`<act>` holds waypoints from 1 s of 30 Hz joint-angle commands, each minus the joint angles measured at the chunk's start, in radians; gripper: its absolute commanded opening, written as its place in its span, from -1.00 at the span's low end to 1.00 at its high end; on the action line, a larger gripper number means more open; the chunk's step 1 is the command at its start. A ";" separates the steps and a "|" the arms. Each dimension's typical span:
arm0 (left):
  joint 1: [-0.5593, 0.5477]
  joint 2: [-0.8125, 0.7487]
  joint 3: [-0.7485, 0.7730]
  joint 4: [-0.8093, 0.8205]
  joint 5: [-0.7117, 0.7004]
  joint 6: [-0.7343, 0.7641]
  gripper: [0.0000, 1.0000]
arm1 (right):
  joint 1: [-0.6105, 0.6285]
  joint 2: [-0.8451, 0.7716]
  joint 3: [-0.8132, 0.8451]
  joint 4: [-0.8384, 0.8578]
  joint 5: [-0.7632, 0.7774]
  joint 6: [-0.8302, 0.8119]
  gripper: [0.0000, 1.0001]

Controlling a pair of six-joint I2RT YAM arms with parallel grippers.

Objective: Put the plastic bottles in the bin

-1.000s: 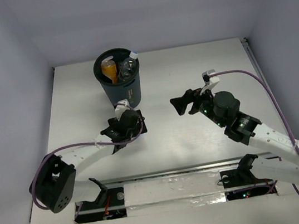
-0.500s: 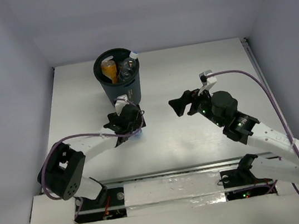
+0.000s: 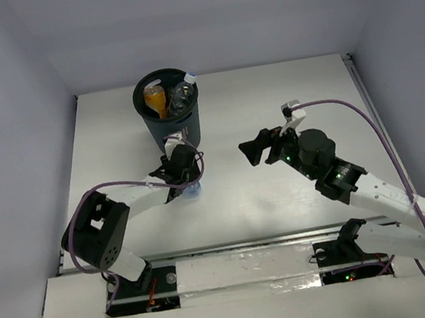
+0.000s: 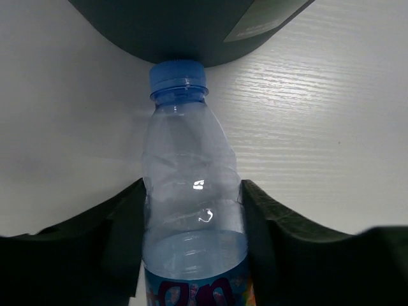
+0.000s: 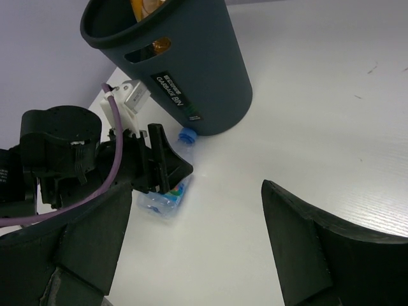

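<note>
Left gripper point(image 4: 193, 197): jaws closed on the lower body of a bottle point(image 4: 191, 153), one pad pressed against each side just above the label. The grip is across the width, not along the length.

Bottle: small, clear, blue cap point(image 4: 178, 75). It lies on the table point(image 3: 283, 92), with its long axis running straight ahead from the gripper and its cap end leading. The cap touches the foot of the bin's point(image 4: 185, 25) outer wall. The right wrist view confirms this: the bottle is low against the bin's base, outside it, with the base end pointing away from the bin.

Bin: directly ahead of the left gripper and rising above it. Its rim is out of sight in the left wrist view. The overhead view shows other bottles point(image 3: 181, 97) already inside.

Key relation: the bottle points at the bin wall, not at the opening. In my judgement, the coming move is a lift clear of the table and up past the rim, then forward over the opening. Pushing ahead at this height would only jam the cap harder into the wall or shove the bin.

Right gripper point(image 3: 252, 153): jaws wide apart and holding nothing. It hangs above the table, well apart from the bottle, off to the right. The left arm is the nearer one and has the hold.
</note>
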 commanded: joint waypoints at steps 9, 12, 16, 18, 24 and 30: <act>-0.145 -0.410 -0.028 -0.032 0.119 0.000 -0.34 | -0.007 -0.016 0.037 0.043 0.001 -0.003 0.74; -0.200 -0.545 0.034 -0.034 0.140 0.008 -0.33 | -0.007 -0.019 0.035 0.044 0.001 0.000 0.74; -0.209 -0.604 0.165 -0.021 0.112 0.055 -0.33 | -0.007 -0.025 0.030 0.046 0.004 0.001 0.74; -0.209 -0.588 0.250 -0.005 0.049 0.095 -0.32 | -0.007 -0.031 0.029 0.047 0.007 0.002 0.74; -0.032 -0.392 0.505 0.063 -0.168 0.180 -0.25 | -0.007 -0.034 0.024 0.052 0.006 0.002 0.73; 0.102 -0.216 0.605 0.215 -0.178 0.270 -0.24 | -0.007 -0.045 0.023 0.050 0.012 -0.001 0.72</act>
